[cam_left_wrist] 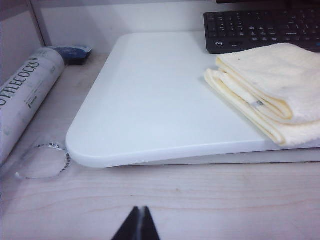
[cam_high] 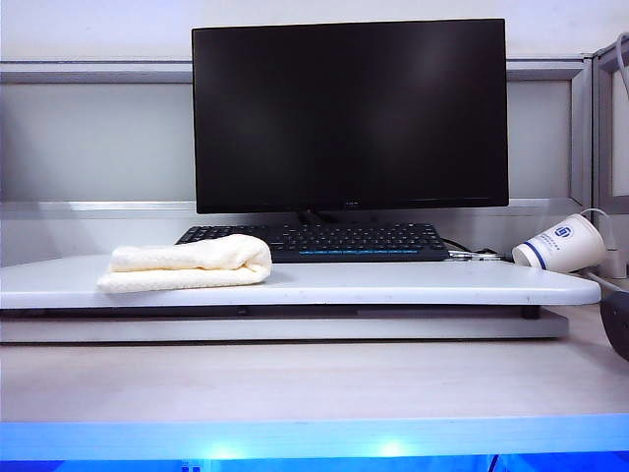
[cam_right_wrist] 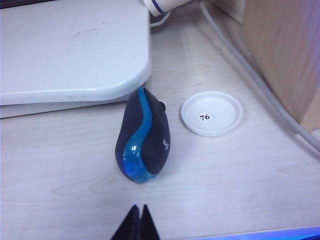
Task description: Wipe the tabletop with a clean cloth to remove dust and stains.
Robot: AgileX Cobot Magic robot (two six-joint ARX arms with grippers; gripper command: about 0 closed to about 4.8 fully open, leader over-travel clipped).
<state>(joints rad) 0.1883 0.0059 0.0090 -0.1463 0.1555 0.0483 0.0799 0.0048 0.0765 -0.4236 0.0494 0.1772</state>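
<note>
Nearest, both end effectors hang low over the wood-grain counter (cam_right_wrist: 210, 170), short of the tabletop (cam_left_wrist: 150, 105): left end effector (cam_left_wrist: 138, 225) clenched, empty; right end effector (cam_right_wrist: 138, 224) clenched, empty, just in front of a mouse (cam_right_wrist: 143, 137). Farther, the cloth (cam_high: 189, 264) rests on the tabletop's left part. Risk: wiping may push it against the keyboard (cam_high: 324, 239) beyond, or tip the paper cup (cam_high: 560, 244).

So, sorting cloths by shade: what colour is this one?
Cream-yellow cloth, clearest in the left wrist view.

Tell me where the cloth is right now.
The cloth lies folded on the left part of the white tabletop in the exterior view, just in front of the keyboard's left end, with neither pincer touching it.
</note>
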